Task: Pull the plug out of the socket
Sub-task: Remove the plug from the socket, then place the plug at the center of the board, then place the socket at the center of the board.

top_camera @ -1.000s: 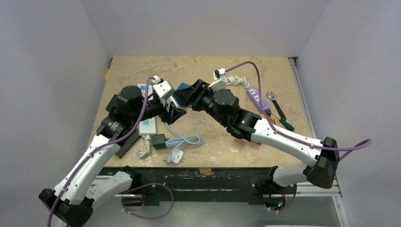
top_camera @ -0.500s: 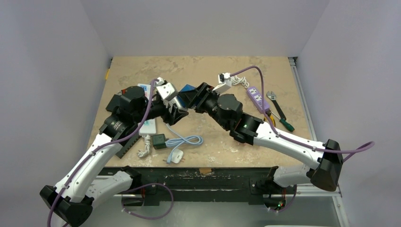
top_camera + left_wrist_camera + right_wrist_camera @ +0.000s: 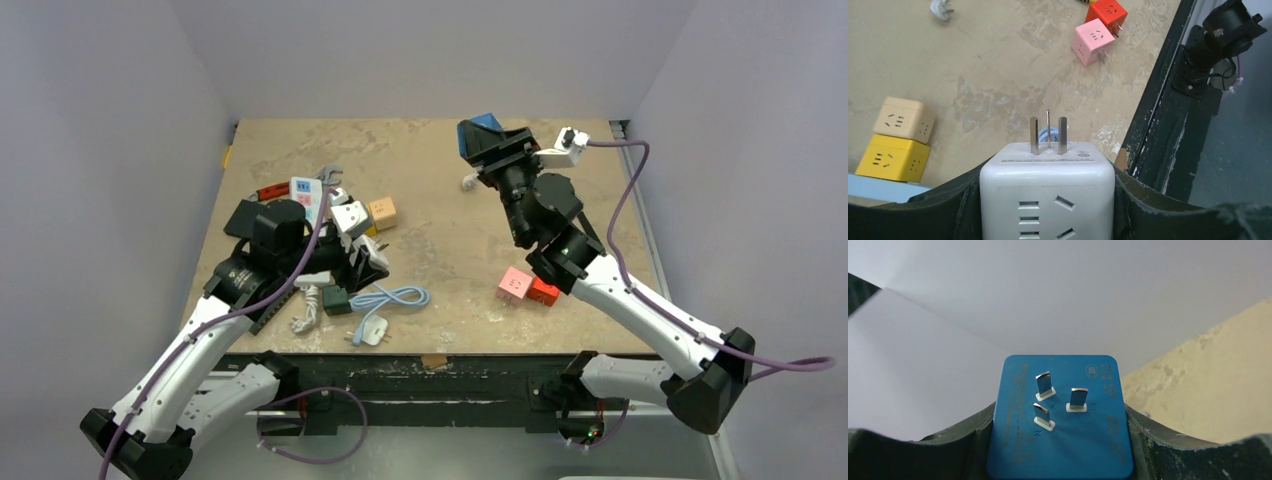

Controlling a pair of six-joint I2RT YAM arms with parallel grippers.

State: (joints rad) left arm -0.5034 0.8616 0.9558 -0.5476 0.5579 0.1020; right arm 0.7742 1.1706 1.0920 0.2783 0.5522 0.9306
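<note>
1. Nearest, well above the left of the bench (image 3: 998, 75), the left pincer (image 3: 1047, 210) is clamped on a white cube (image 3: 1048, 170) with its prongs bare. A blue cable (image 3: 390, 298) lies just beside it, close to the bench's near edge.
2. The white cube and the blue cube (image 3: 1063, 390) are well apart with nothing mated, so the pull looks done. The likely next move is to set each down and let go.
3. Mid-bench lies bare between the tan cube (image 3: 904, 119) and yellow cube (image 3: 890, 159) on the left and the pink cube (image 3: 1092, 42) and red cube (image 3: 1105, 12) on the right. That is the best landing room.
4. Farthest, the right pincer (image 3: 1060, 440) grips the blue cube high near the back wall. It would need to descend toward the centre.
</note>
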